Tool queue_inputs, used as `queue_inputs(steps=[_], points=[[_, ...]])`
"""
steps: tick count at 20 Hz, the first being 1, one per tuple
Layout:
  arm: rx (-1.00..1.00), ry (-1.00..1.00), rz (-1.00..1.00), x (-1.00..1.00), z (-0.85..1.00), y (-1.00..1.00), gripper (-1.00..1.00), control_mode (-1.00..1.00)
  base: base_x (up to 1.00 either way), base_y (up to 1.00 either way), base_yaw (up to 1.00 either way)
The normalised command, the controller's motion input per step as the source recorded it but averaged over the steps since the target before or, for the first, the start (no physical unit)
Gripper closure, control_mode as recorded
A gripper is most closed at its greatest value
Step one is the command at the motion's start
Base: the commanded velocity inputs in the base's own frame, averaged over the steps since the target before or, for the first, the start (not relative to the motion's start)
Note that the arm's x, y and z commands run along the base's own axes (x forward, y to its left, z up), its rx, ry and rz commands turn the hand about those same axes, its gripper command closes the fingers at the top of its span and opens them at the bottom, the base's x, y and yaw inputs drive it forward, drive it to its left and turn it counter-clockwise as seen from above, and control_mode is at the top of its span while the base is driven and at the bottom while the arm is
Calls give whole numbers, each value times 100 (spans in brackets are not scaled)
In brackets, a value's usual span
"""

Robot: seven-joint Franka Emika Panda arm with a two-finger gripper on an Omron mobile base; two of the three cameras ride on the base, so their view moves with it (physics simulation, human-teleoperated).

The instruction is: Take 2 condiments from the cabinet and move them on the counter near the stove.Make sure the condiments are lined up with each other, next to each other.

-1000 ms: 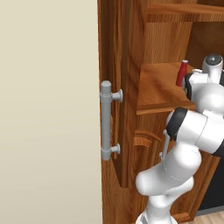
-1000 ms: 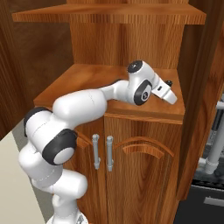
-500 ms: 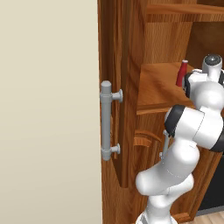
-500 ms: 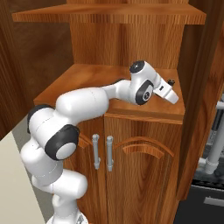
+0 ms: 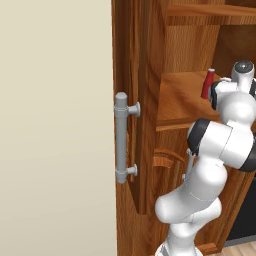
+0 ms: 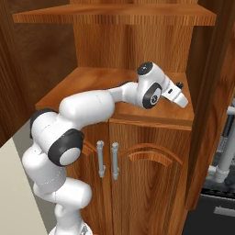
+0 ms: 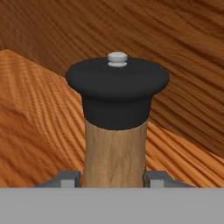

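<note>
Shaker (image 7: 114, 144) sits upright on the cabinet shelf (image 7: 30, 127), right between the fingertips (image 7: 66, 178); jaws wide, whether they touch it I can't tell; back wall close behind. Left base view: red bottle (image 5: 207, 84) near the shelf's edge, beside the wrist; right base view: arm stretched level over the shelf, gripper (image 6: 180, 92) at its right end.

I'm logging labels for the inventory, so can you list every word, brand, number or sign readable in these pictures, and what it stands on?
None: no readable text in any view.
The shaker between the gripper fingertips: plain tan wood, plain black cap, no label.
The red bottle on the cabinet shelf: no print visible, partly hidden by the arm.
The cabinet doors and grey bar handle: bare.
</note>
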Motion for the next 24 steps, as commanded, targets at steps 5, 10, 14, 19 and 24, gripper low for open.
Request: queue_inputs(steps=[5, 10, 14, 19, 24], points=[[0, 0, 0, 0, 0, 0, 100, -100, 0, 0, 0], [0, -1, 5, -27, 0, 0, 100, -100, 0, 0, 0], [0, -14, 16, -72, 4, 11, 100, -100, 0, 0, 0], [-3, -12, 26, -63, 14, 39, 100, -100, 0, 0, 0], [-9, -12, 26, -50, 40, 61, 100, -100, 0, 0, 0]])
